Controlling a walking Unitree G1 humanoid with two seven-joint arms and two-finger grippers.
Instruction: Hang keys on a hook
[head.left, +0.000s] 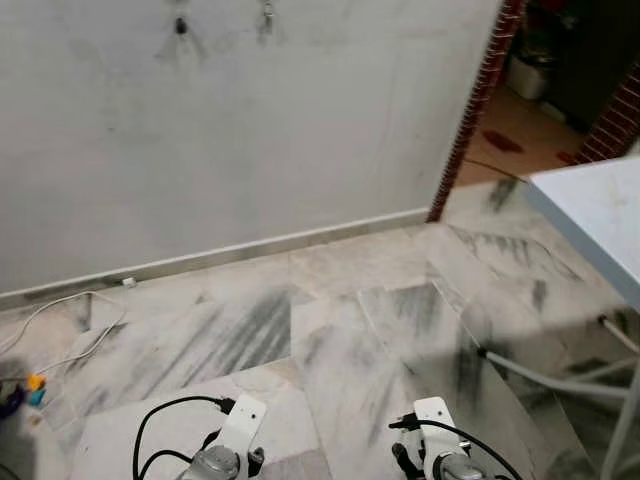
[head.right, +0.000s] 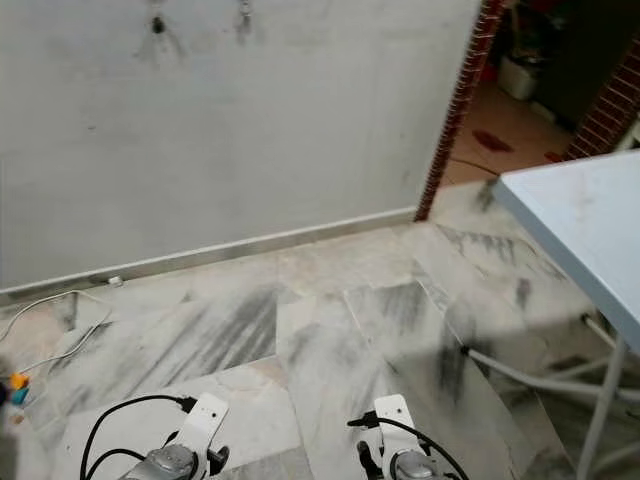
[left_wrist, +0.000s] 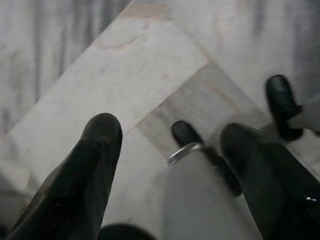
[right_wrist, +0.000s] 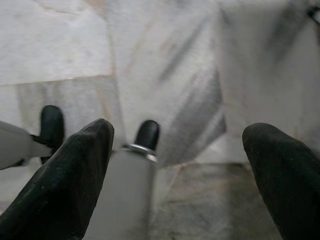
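The robot faces a grey plaster wall (head.left: 250, 130), and up near the top edge two hooks show: a dark one (head.left: 181, 25) and, just to its right, a paler metal one (head.left: 267, 17). No keys can be made out on either hook or anywhere on the floor. Both arms hang low at the bottom of the head views, the left arm (head.left: 228, 445) and the right arm (head.left: 440, 445), each with a black cable looping off it. Down at the wrist, the left gripper (left_wrist: 172, 165) points at the marble floor (head.left: 330, 330) with its two black fingers (left_wrist: 85, 175) spread well apart and nothing between them; beyond them a silver leg and black feet of the robot show. The right gripper (right_wrist: 175, 170) is the same story: fingers (right_wrist: 70, 180) wide apart, empty, aimed at the streaked tiles. A white cable (head.left: 70, 325) snakes across the floor on the left beside the skirting, and a small orange and blue thing (head.left: 35, 388) lies near the left edge. On the right stands a white table (head.left: 600, 220) on pale legs, and behind it a brick-edged doorway (head.left: 478, 100) opens on a reddish floor.
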